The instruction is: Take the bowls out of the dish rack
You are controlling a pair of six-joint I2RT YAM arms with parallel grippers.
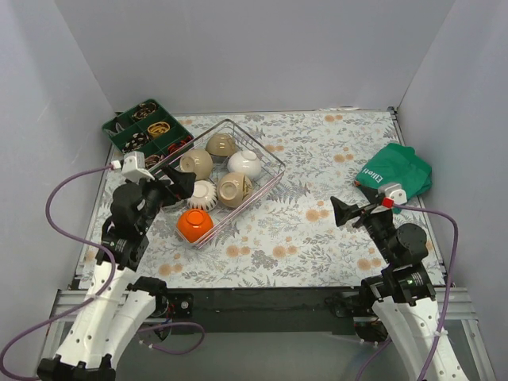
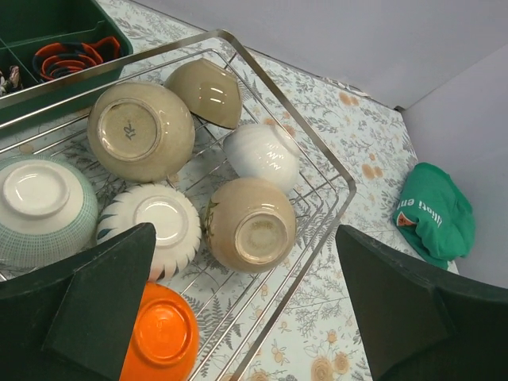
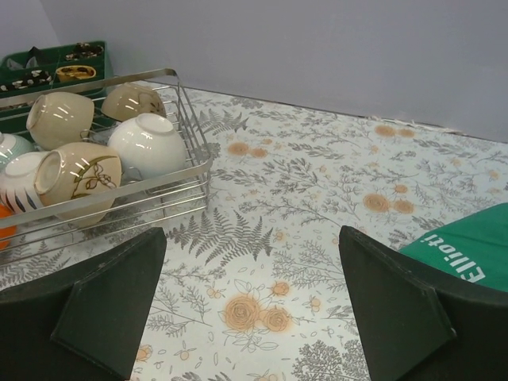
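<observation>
Left claw (image 1: 178, 183), jaws apart and empty, hangs over the near-left end of the rack (image 1: 259, 145), with the bowls just below and ahead of it. It is the nearer arm. Right claw (image 1: 346, 211), also apart and empty, is well to the right. The rack lies diagonally, left of centre on the desk (image 1: 317, 159). One rack holds seven upturned bowls: three tan, one white, one striped, one green-patterned and one orange (image 2: 163, 337).

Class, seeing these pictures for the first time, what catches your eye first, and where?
The silver dish rack, left of centre in the top view, is packed with overturned bowls. The orange bowl at its near end stands out among beige and white ones. On the right lies a bright green cloth with white lettering.
</observation>
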